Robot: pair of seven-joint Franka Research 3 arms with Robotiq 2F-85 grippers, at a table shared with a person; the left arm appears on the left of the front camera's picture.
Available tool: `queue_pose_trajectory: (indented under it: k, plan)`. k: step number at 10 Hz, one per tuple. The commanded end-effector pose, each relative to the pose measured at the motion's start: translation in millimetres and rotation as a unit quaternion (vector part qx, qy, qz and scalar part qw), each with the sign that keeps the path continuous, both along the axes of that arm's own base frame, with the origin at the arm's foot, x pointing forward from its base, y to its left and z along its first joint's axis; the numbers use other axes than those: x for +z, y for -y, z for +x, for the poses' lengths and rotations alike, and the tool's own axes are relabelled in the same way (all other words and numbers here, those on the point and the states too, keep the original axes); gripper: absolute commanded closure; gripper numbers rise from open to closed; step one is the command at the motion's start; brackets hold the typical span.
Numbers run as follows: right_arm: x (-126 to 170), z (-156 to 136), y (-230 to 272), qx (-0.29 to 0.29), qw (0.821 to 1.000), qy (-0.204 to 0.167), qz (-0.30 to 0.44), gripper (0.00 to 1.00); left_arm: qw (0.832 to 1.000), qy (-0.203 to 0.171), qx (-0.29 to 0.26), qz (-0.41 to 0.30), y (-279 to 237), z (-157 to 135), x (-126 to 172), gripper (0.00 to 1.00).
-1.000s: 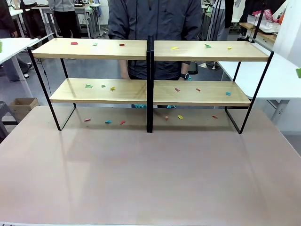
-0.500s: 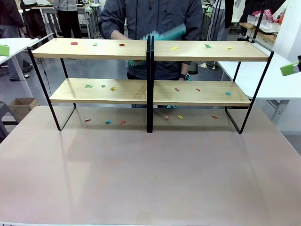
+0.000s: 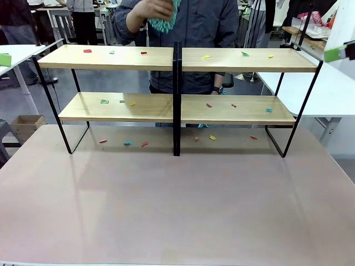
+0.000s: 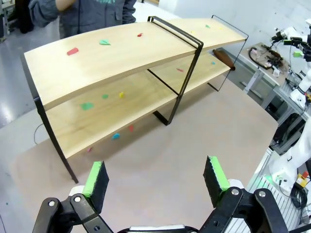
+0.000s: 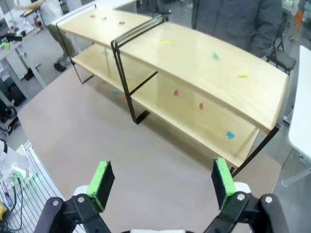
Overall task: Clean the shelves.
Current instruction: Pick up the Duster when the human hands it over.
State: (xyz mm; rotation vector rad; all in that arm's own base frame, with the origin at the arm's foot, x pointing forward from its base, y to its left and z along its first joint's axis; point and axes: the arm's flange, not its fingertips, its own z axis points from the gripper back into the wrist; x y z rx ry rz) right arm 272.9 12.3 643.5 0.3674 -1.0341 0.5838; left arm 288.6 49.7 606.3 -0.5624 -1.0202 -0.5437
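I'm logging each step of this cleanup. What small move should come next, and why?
Probably the person's hand moves the teal duster towards the left gripper to hand it over. The duster is held above the rack, coloured scraps dot both tiers, and the left gripper and right gripper hang open, clear of the shelves.

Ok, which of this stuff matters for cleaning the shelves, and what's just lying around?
For the job:
- shelves
- coloured scraps on both tiers and on the table underneath
- teal duster in the person's hand

Lying about:
- cardboard box on the floor
- white side table
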Motion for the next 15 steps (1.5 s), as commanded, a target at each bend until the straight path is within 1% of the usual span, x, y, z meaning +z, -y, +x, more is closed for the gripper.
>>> queue_pose_trajectory:
  k: [1,5,7,8,15]
  plan:
    - [3,2,1,-0.026,1.000,-0.005,0.018,0.00,1.000,0.001,-0.004,-0.002,2,1,0,0.00]
    - [-4,14,4,-0.042,0.998,-0.015,0.039,0.00,1.000,0.001,-0.004,-0.002,2,1,0,0.00]
    - [-4,15,6,-0.048,0.998,-0.016,0.045,0.00,1.000,0.001,-0.004,-0.002,2,1,0,0.00]
    - [-2,10,5,-0.033,0.999,-0.016,0.021,0.00,1.000,0.001,-0.004,-0.002,2,1,0,0.00]
    - [-2,10,5,-0.033,0.999,-0.016,0.021,0.00,1.000,0.001,-0.004,-0.002,2,1,0,0.00]
